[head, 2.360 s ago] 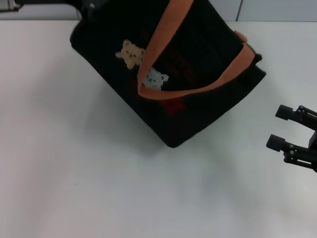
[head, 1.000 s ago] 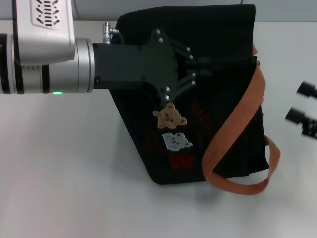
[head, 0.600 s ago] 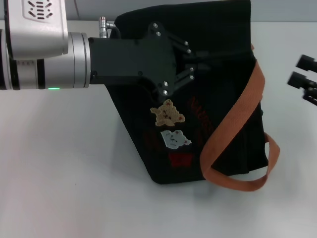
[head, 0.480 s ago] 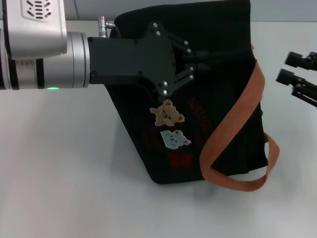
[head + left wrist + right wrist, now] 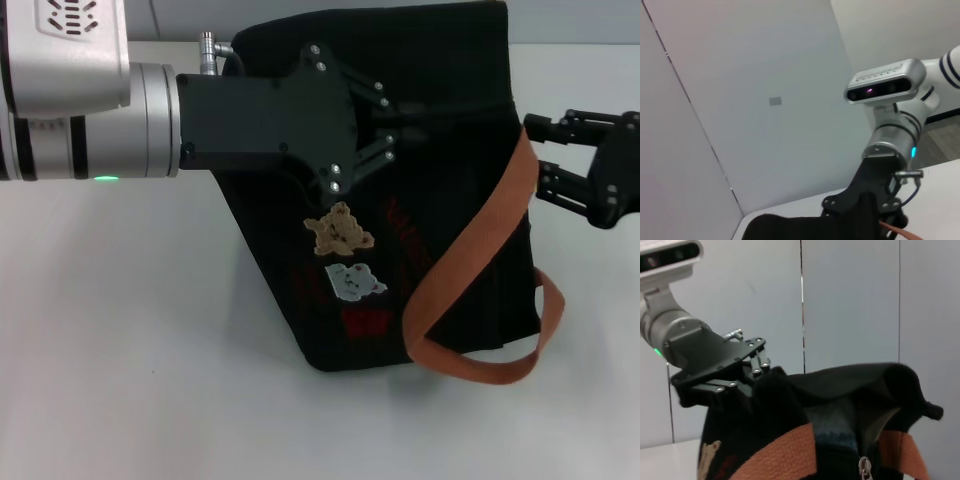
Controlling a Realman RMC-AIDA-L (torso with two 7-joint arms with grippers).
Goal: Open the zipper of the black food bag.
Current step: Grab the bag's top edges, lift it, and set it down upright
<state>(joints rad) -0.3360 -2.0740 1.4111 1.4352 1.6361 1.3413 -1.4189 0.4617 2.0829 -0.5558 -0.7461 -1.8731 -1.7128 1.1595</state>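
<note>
The black food bag stands upright on the table, with tan and white bear patches on its front and an orange-brown strap hanging loose across it. My left gripper reaches in from the left and is shut on the fabric of the bag's top edge. My right gripper hovers open beside the bag's right end, close to the strap and apart from it. In the right wrist view the bag gapes a little at the top, and the zipper's small grey pull tab hangs at the near end, with the left gripper pinching the far side.
The white table stretches in front and to the left of the bag. The lower loop of the strap lies on the table at the bag's right front corner. Grey wall panels stand behind.
The bag, held tilted in the air 2.4 s ago, now stands upright in my left gripper's hold. Over the last second my right gripper has moved left, up to the bag's right end.
</note>
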